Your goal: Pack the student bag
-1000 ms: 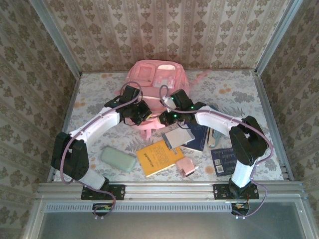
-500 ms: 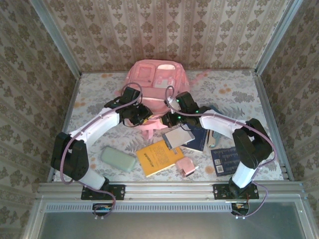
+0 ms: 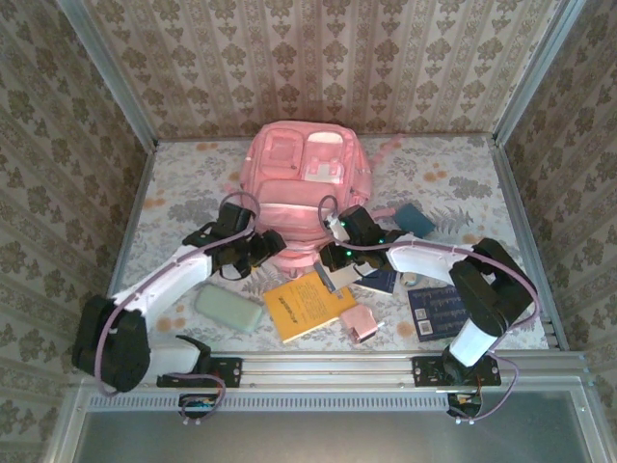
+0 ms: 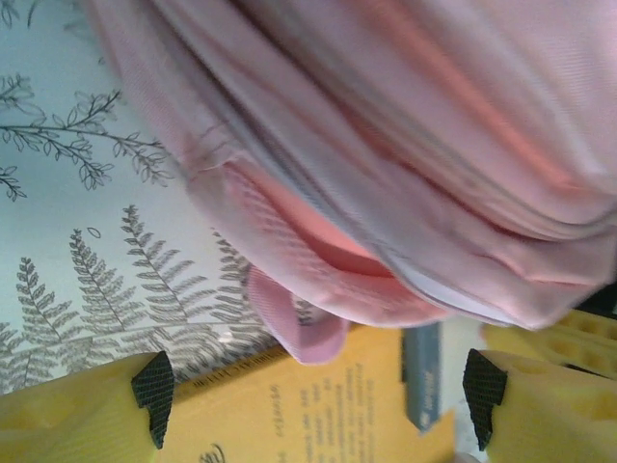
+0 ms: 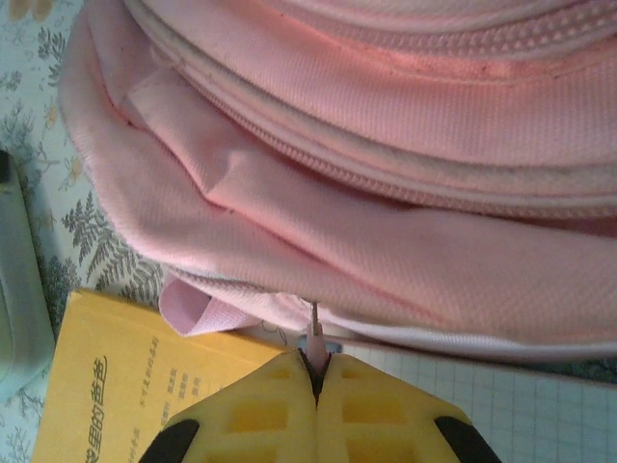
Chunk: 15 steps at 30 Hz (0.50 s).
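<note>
Two holds suit the soft, limp student bag (image 3: 304, 183): right gripper (image 5: 315, 371) pinches its zip pull (image 5: 314, 333); left gripper (image 4: 318, 386), jaws wide, faces the lower edge.

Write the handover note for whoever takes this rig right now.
The left gripper is open and empty, at the near edge of the bag.
The right gripper is shut on what looks like a zip pull at that same edge.
The bag lies at the far middle of the table.
Done: nothing shows as packed.
Left: unzip the bag, then load the yellow book, green case, blue book and pink item, which lie loose in front of it.
</note>
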Tool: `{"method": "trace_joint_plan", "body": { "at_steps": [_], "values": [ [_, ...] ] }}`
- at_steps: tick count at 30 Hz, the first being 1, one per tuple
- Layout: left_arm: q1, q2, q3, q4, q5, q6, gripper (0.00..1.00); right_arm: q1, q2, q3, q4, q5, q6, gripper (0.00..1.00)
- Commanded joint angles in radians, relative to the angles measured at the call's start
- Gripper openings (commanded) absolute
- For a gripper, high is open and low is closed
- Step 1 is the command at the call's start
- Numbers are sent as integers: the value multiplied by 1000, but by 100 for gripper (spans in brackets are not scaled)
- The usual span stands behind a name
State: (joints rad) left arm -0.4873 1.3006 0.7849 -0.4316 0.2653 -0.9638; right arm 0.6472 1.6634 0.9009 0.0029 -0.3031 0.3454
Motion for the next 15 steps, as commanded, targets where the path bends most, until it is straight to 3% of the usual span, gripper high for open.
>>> {"method": "trace_joint_plan", "body": {
  "at_steps": [1,5,12,15],
  "values": [
    [6,52,-16,117,20,0,81,13,12,-9,92,-51,46,0],
    [6,155,-18,199,39,-44,74,40,40,24,105,-70,55,0],
    [-5,237,-16,291,71,-92,43,107,91,116,66,-79,55,0],
    [-4,219,-25,282,54,-87,38,127,85,124,62,-75,58,0]
  ]
}}
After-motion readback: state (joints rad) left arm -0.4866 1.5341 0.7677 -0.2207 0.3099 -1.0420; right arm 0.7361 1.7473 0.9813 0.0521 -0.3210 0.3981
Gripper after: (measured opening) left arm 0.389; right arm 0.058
